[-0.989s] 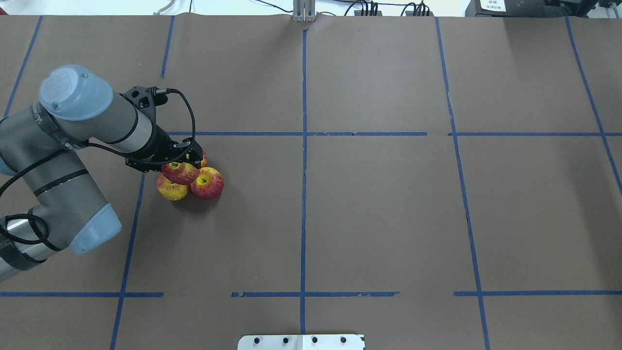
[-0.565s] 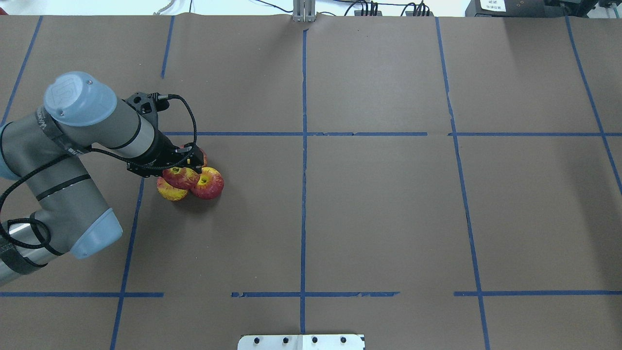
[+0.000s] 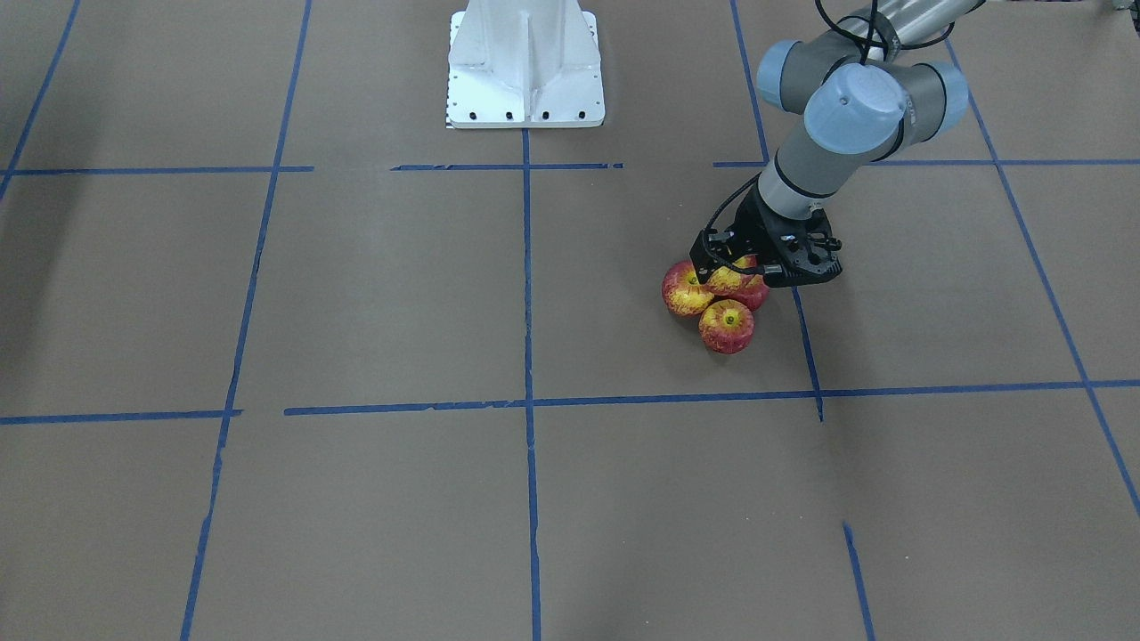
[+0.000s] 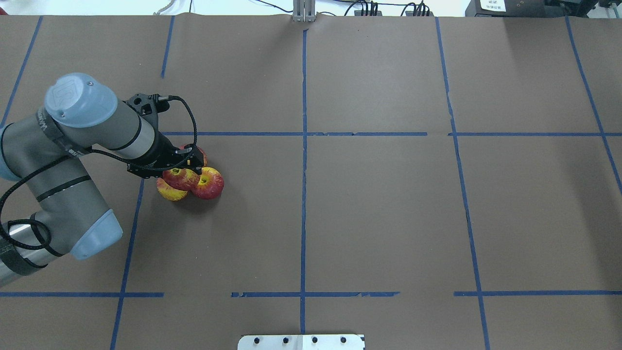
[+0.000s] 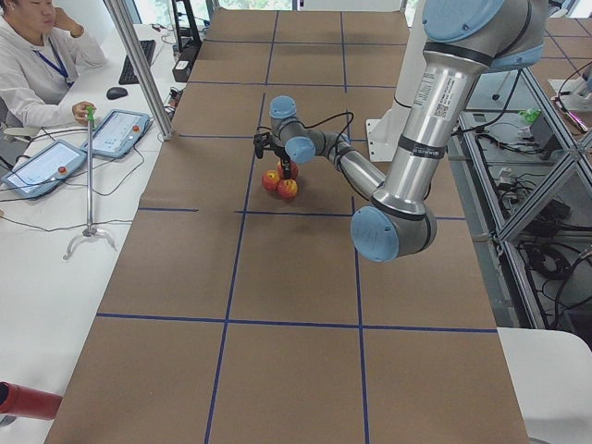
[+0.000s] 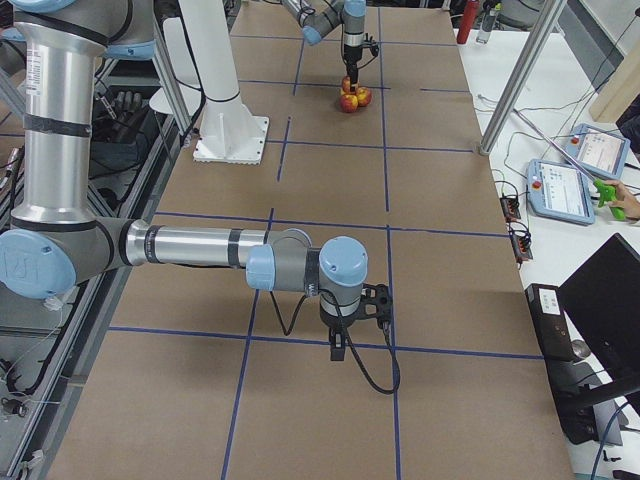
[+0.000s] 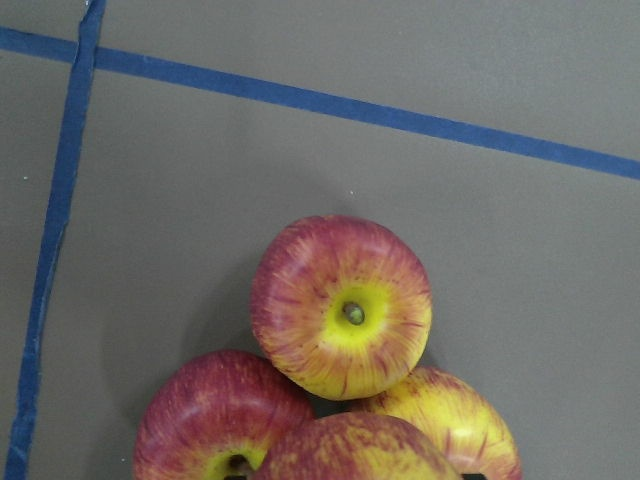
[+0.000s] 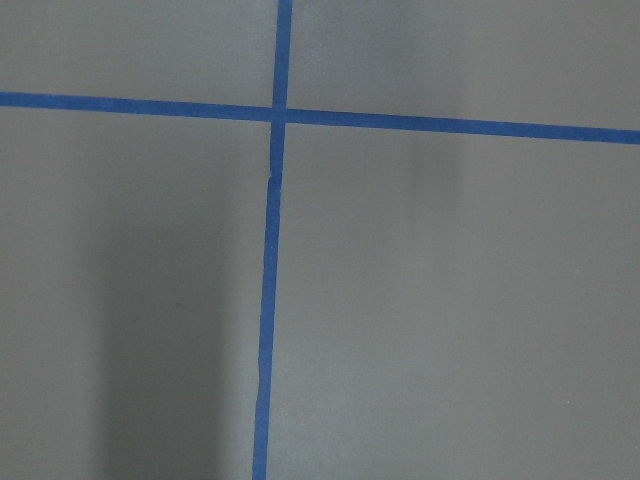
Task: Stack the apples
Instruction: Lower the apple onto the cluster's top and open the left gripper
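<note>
Four red-and-yellow apples cluster on the brown table left of centre. Three rest on the table: one on the right (image 4: 210, 183), one at the front left (image 4: 169, 191) and a far one (image 4: 200, 155) mostly hidden behind the gripper. My left gripper (image 4: 181, 171) is shut on the fourth apple (image 4: 181, 179) and holds it on top of the other three. The left wrist view shows the far apple (image 7: 342, 305) stem up, two more below it, and the held apple (image 7: 355, 452) at the bottom edge. My right gripper (image 6: 340, 345) hangs over bare table; I cannot tell its state.
Blue tape lines (image 4: 303, 160) divide the brown paper-covered table into squares. The white robot base plate (image 3: 525, 62) sits mid-table at the robot's side. Operators' tablets (image 5: 111, 134) lie on the white bench past the table's far edge.
My left gripper has lowered the held apple a little, down onto the cluster of three. The three apples on the table have not moved.
</note>
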